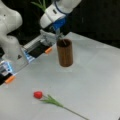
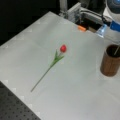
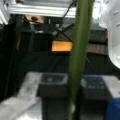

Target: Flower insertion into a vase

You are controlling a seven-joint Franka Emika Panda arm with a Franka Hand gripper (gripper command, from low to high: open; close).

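Observation:
The dark-brown vase (image 1: 65, 56) (image 2: 110, 63) stands upright on the table. My gripper (image 1: 59, 34) hangs just above its rim, shut on a green flower stem (image 3: 80, 50). The stem's lower end (image 1: 64, 42) (image 2: 116, 50) dips inside the vase's mouth, and its leaves (image 1: 40, 4) stick up above the wrist. In the wrist view the stem runs between the two dark fingers (image 3: 53, 85). A second flower, a red tulip (image 1: 38, 94) (image 2: 63, 48) with a long green stem, lies flat on the table, apart from the vase.
The robot's white base (image 1: 10, 32) and a metal rail with orange tabs (image 1: 48, 50) (image 2: 81, 28) line the table's edge behind the vase. A black perforated board (image 2: 15, 110) borders the table at a front view's bottom left.

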